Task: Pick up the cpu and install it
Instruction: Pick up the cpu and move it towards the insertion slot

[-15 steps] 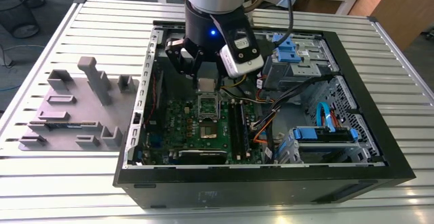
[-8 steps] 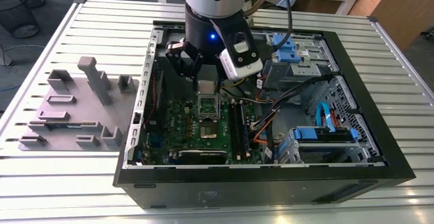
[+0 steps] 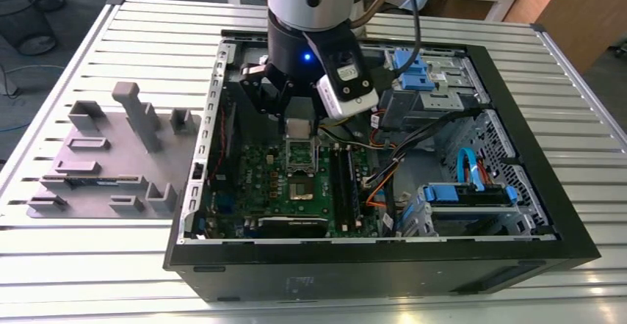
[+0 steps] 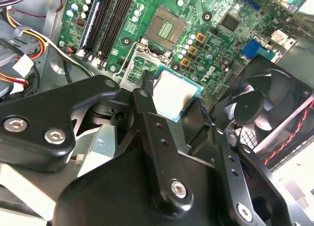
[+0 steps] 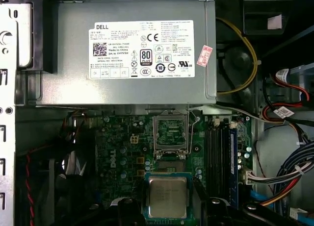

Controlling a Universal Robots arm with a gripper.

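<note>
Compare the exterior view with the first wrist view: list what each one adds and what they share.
Exterior view: the arm over the open computer case, the grey fixture tray on the exterior view's left, the slatted table. First wrist view: the power-supply box with its labelled face, and the cpu, silver top up, held in the gripper. Both: the green motherboard, its open socket and the memory slots.

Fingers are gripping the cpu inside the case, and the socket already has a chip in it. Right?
Not quite. The socket is empty; both wrist views show its bare contact field. The rest stands: the fingers grip the cpu inside the case.
</note>
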